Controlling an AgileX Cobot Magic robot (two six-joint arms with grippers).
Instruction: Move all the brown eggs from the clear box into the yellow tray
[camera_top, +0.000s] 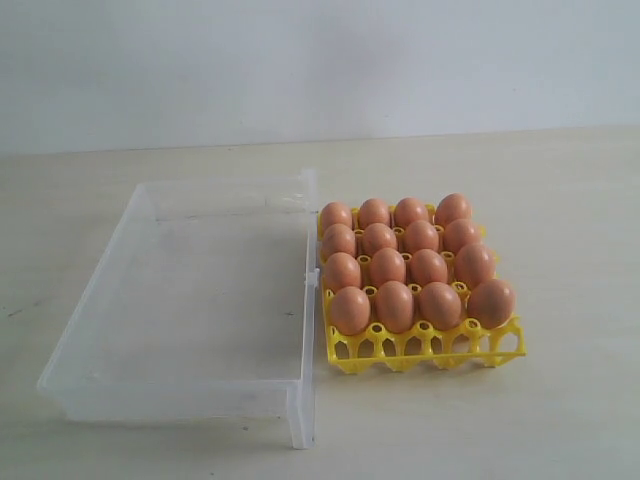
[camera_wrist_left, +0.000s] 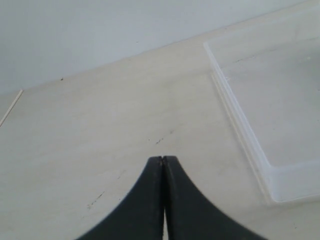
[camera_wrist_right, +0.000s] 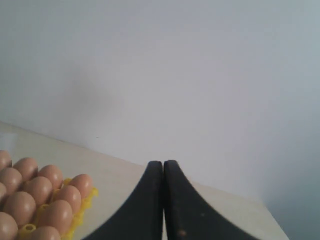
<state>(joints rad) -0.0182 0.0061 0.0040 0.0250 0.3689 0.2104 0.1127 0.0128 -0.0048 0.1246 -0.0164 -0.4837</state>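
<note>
We see sixteen smooth orange-brown eggs (camera_top: 387, 266), all seated in the bright yellow openwork plastic tray (camera_top: 430, 350), four rows of four. The tray's row of cells nearest the bench's front edge holds nothing. The shallow see-through rectangular plastic box (camera_top: 170, 400) has no eggs in it. It lies on the pale bench (camera_top: 560, 420) well clear of the back edge, on the side toward the left edge. The tray stands just beside the box's long wall, on the side toward the bench's right edge, so close that we cannot tell whether the two touch.

Neither arm shows in the exterior view. In the left wrist view, the left gripper (camera_wrist_left: 163, 159) is clenched, its two black fingers pressed together with nothing between them. It hangs over bare bench, near one corner of the box. In the right wrist view, the right gripper (camera_wrist_right: 163, 163) is likewise clenched on nothing. It points toward the plain grey wall (camera_top: 300, 60) behind the bench's back edge, with the eggs and a corner of the tray off to one side.
</note>
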